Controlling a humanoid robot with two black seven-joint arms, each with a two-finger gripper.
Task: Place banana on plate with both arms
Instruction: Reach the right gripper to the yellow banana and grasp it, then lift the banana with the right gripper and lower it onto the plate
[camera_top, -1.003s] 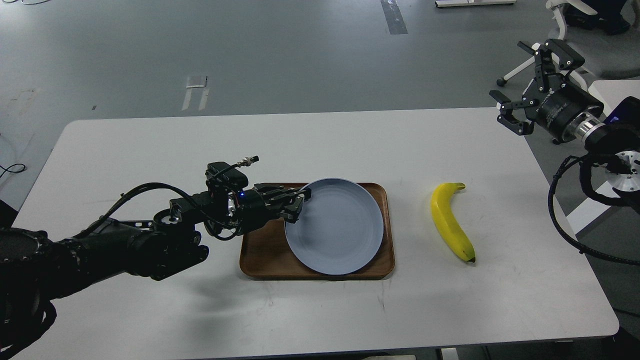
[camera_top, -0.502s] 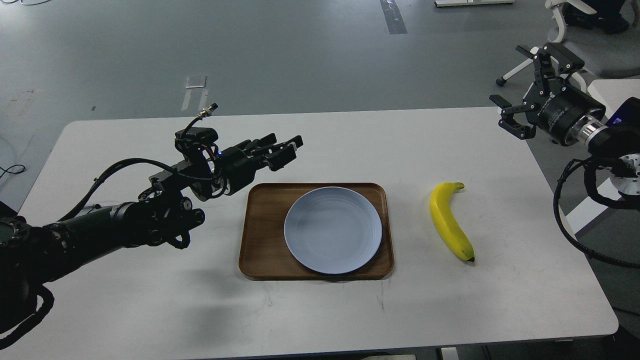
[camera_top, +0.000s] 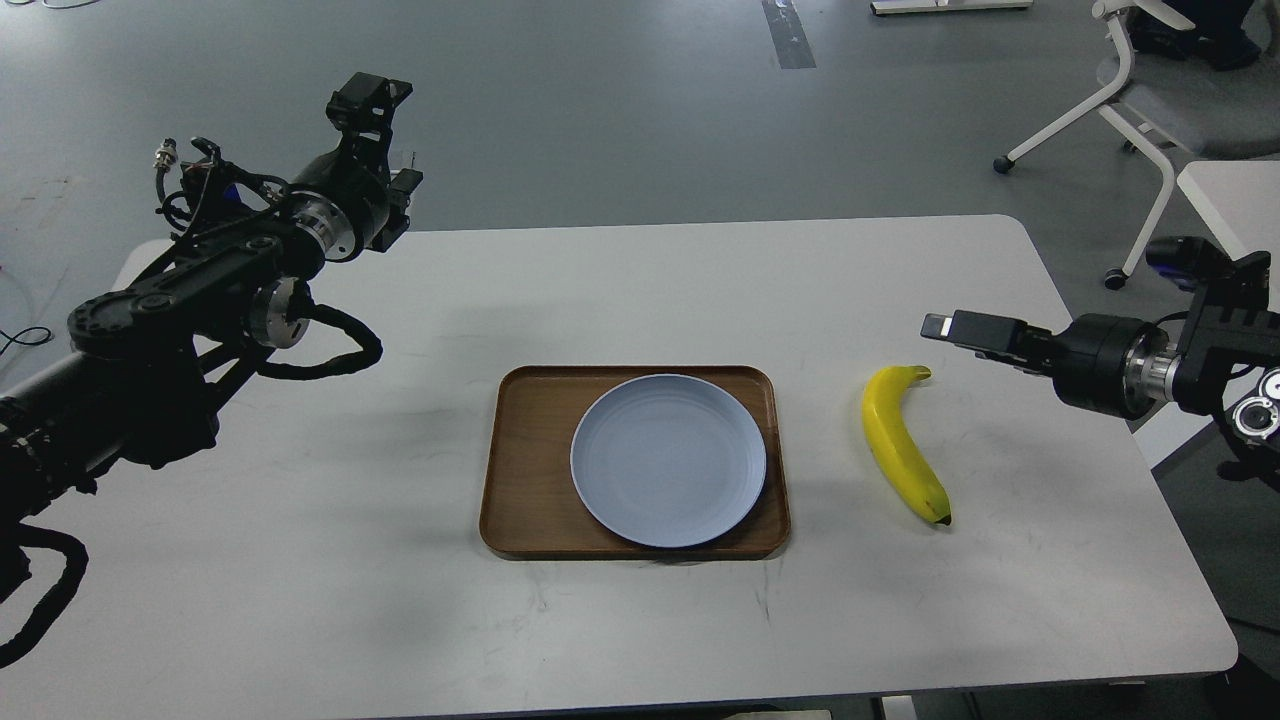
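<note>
Now the right hand (camera_top: 950, 326), its opening impossible to judge edge-on and holding nothing, should descend over the middle of the banana (camera_top: 897, 440) (lying on the counter (camera_top: 640, 290) right of the plate (camera_top: 668, 461)).

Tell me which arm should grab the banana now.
Right. The right gripper hovers just beyond the banana, near its stem end. The left gripper is raised at the table's far-left corner, beyond the plate.
</note>
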